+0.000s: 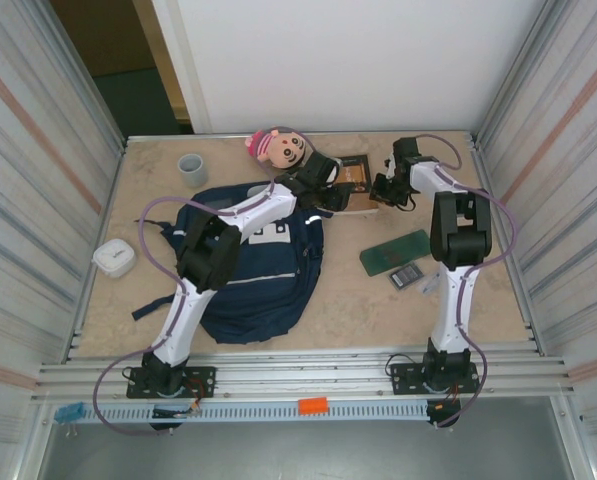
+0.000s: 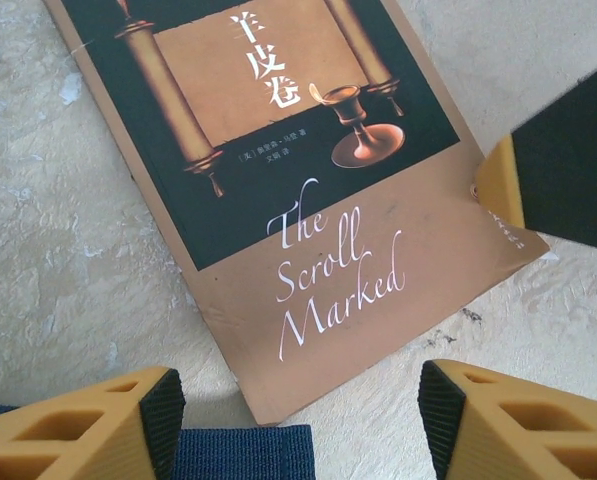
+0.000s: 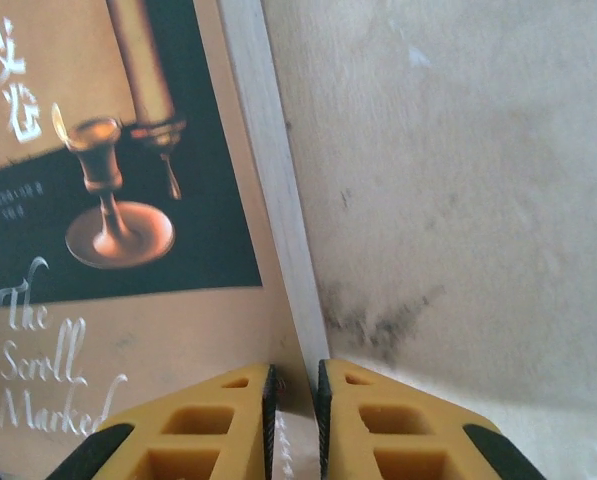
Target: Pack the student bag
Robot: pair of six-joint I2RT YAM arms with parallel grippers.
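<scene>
Your right end effector (image 3: 295, 392) clamps the book (image 3: 118, 290) by its edge; left end effector (image 2: 300, 412) stands apart, student bag (image 2: 240, 454) cropped beneath it.

The table (image 1: 358, 300) carries the student bag (image 1: 258, 270), book (image 1: 356, 171), doll (image 1: 278, 148), cup (image 1: 192, 168) and white box (image 1: 114, 258).

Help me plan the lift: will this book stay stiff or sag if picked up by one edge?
The book looks thin and soft-covered, so it would probably sag. Its smooth cover may slip in the right hand.
</scene>
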